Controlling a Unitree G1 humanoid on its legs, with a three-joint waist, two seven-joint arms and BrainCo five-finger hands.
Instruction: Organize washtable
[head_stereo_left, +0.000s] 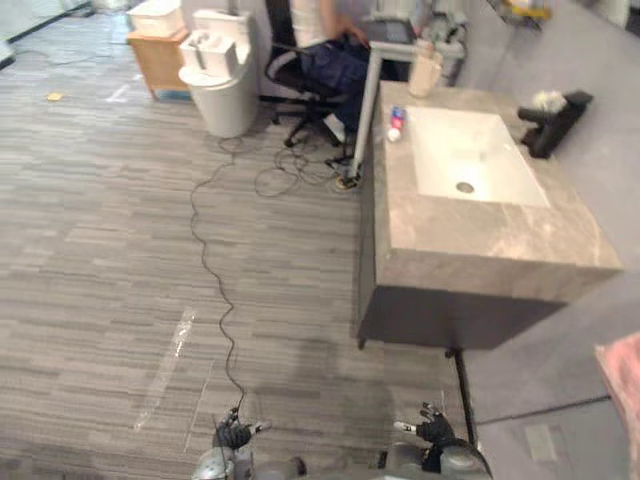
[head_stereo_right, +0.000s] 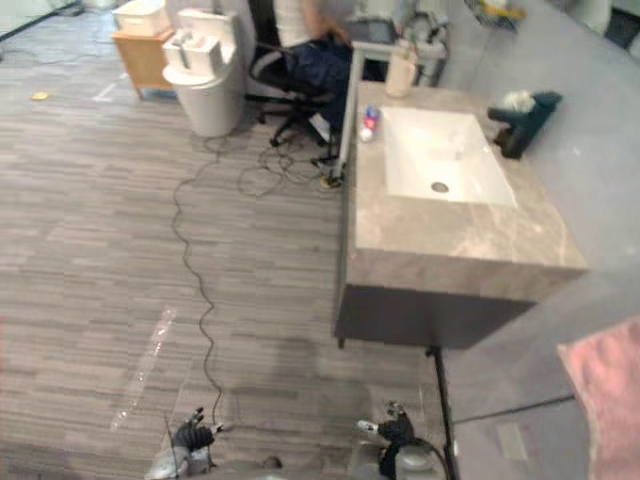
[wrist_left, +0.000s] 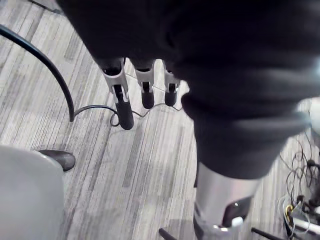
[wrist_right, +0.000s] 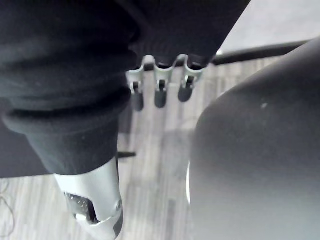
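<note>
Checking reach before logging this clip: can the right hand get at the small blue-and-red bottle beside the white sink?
Probably not: the right hand hangs low, open, well short of the grey stone washtable, and the small blue-and-red bottle stands toward its far end.

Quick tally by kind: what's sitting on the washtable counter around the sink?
Beige bottle: 1
Small red-and-blue container: 1, possibly two, too small to tell
Dark holder: 1
White wad on it: 1
Total: 4

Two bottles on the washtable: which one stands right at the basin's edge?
The small blue-and-red bottle, by the basin's far left corner. The taller beige bottle stands farther back, at the washtable's far edge.
</note>
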